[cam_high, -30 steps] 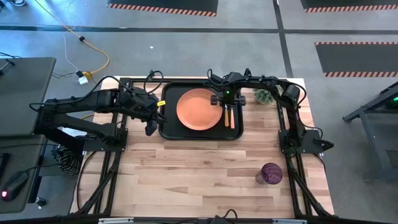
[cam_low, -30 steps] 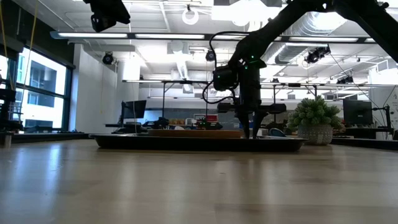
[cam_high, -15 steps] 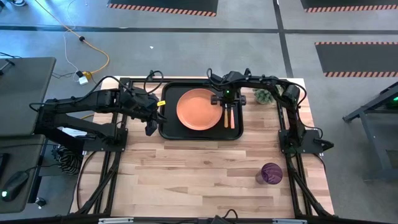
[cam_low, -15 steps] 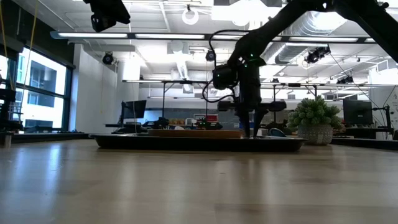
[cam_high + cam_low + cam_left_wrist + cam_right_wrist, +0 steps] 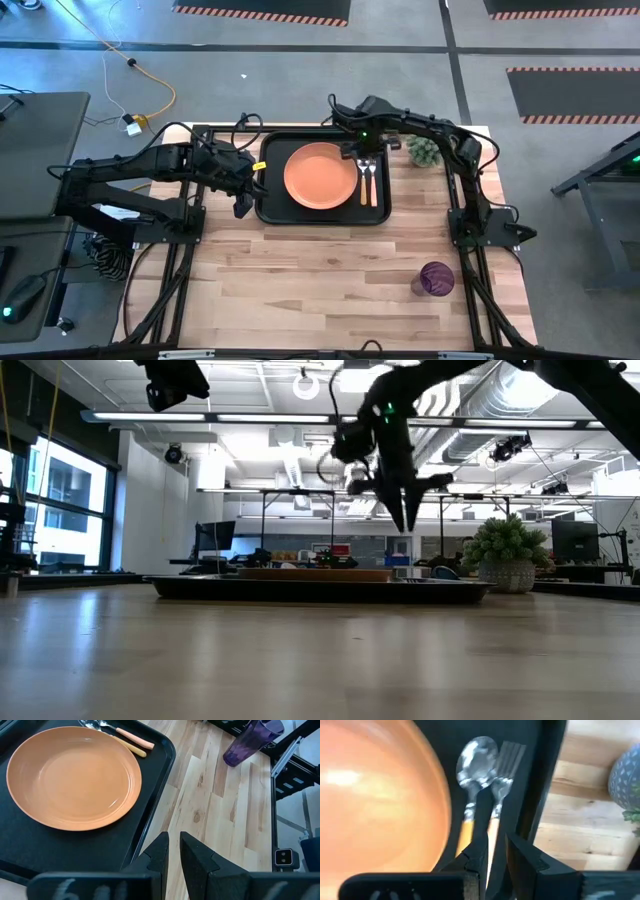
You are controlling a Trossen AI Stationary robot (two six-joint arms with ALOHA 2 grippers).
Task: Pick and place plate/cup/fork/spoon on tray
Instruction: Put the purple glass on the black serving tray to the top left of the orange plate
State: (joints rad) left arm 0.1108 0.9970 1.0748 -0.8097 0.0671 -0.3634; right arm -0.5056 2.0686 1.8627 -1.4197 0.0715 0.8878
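Tray: the black tray (image 5: 322,213) was seen at the far middle of the table (image 5: 330,280).
Plate: the orange plate (image 5: 319,176) lay in the tray's left part.
Spoon and fork: the spoon (image 5: 364,180) and fork (image 5: 373,182) lay side by side in the tray, just right of the plate, spoon nearer the plate, heads toward the far edge.
Cup: the purple cup (image 5: 436,278) stood on the table at the near right, well apart from the tray.
Right gripper: the right gripper (image 5: 402,520) was raised above the far right part of the tray; its fingers were only a narrow gap apart, with nothing between them.
Left gripper: the left gripper (image 5: 172,851) was held over the tray's left edge, fingers narrowly apart, grasping nothing.
Low view only: the right gripper's height clear of the tray was shown; the cup was not in that picture.
Right wrist view only: tines and oval bowl were told apart.
Hidden: in the low view the cutlery was hidden behind the tray rim.
Plant: a green plant in a pale pot (image 5: 425,152) stood just right of the tray.
Writing: none could be read.
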